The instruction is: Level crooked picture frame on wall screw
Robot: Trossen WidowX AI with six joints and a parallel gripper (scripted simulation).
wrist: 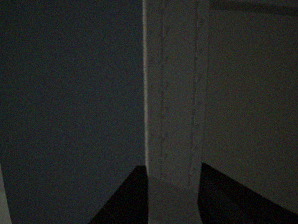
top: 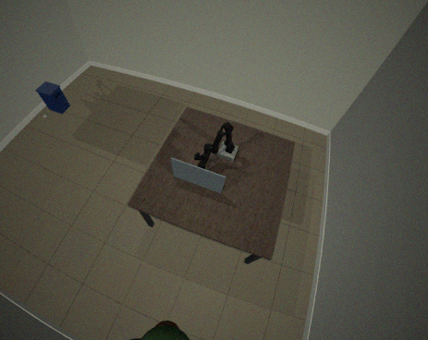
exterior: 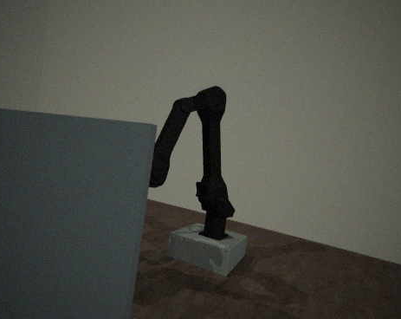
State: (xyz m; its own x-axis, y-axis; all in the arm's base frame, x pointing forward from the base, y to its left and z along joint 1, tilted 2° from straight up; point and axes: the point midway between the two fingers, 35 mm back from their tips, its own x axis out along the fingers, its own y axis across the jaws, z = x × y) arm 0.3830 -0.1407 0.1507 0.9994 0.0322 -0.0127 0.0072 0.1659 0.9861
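Observation:
The blue-grey upright panel (top: 197, 176) (exterior: 66, 208) (wrist: 70, 100) stands in front of the arm in the top and exterior views and hides the picture frame there. In the wrist view, a pale grey bar of the picture frame (wrist: 177, 100) with rows of small dark marks runs nearly upright. My gripper (wrist: 170, 173) is shut on this bar, one dark finger on each side. The panel shows left of the bar, a dull grey-brown surface right of it. The screw, the notched strip and the rest of the frame are hidden, so its tilt cannot be told.
The pale base block (top: 227, 155) (exterior: 200, 251) carries the black arm (top: 216, 139) (exterior: 211, 147) on the brown table (top: 246, 212) (exterior: 326, 277), behind the panel. A blue box (top: 54, 98) is far off at the left. A green rounded thing (top: 166, 333) shows at the bottom edge.

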